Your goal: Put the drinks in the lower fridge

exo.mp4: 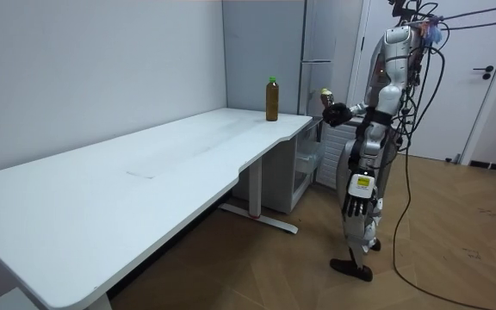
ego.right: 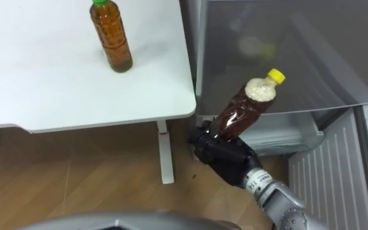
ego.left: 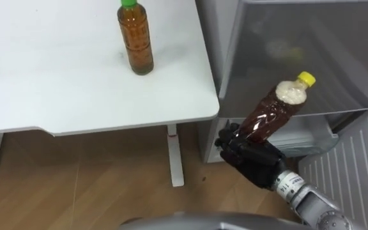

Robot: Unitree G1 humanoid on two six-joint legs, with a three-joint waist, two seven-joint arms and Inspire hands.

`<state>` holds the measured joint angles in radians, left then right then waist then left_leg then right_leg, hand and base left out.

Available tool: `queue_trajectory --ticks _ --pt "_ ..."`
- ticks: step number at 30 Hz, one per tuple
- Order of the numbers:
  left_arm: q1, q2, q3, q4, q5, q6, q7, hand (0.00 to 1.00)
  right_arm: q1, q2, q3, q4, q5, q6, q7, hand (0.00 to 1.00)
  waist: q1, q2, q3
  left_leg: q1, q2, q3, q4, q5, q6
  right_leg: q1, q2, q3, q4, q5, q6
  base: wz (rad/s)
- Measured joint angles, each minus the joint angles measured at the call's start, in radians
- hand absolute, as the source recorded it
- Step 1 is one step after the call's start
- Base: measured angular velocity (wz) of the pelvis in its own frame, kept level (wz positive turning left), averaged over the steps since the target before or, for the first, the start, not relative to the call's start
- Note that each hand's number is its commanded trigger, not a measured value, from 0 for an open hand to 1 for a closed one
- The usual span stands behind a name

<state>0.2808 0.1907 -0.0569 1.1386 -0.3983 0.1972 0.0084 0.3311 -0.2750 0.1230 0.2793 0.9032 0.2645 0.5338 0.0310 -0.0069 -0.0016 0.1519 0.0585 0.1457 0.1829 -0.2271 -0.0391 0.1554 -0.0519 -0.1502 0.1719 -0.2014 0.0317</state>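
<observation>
**Room corner by the fridge (ego.left: 312, 51): one drink held, one waiting**

Wood floor (ego.left: 107, 179) runs under a white tabletop (ego.left: 56, 76) on the robot's left and up to the grey fridge straight ahead. The fridge's lower door (ego.left: 353, 176) stands open to the right. The right hand (ego.left: 251, 156) is wrapped round the base of a yellow-capped bottle (ego.left: 275, 108) of brown drink, raised before the fridge front. The bottle's long axis is tilted, with the cap up and away toward the fridge and the base down toward the robot. The lower compartment (ego.left: 312, 137) lies below and beyond the bottle, so the coming move looks like a lowering and a reach forward. A green-capped bottle (ego.left: 136, 38) stands upright on the tabletop, well apart. The upper door's overhang hides most of the compartment, and its shelves are hard to make out.
</observation>
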Motion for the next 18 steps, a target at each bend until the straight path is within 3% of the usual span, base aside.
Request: queue_trajectory --ticks 7,18 --pt "-0.003 0.001 0.0 -0.003 0.0 0.0 0.013 0.0 0.002 0.001 -0.007 0.038 0.116 0.0 -0.099 1.0 -0.003 -0.005 -0.0018 0.0 0.0 0.007 0.001 0.0 0.0 -0.006 0.0 0.009 0.0 0.001 0.001 -0.04" --pt "0.023 -0.01 0.038 -0.007 0.058 -0.006 0.013 0.0 -0.018 0.035 -0.137 0.195 0.169 -0.024 -0.263 1.0 -0.003 -0.007 -0.0018 0.017 -0.001 0.007 0.006 0.0 0.0 0.005 -0.001 0.014 -0.001 -0.001 0.002 0.0"
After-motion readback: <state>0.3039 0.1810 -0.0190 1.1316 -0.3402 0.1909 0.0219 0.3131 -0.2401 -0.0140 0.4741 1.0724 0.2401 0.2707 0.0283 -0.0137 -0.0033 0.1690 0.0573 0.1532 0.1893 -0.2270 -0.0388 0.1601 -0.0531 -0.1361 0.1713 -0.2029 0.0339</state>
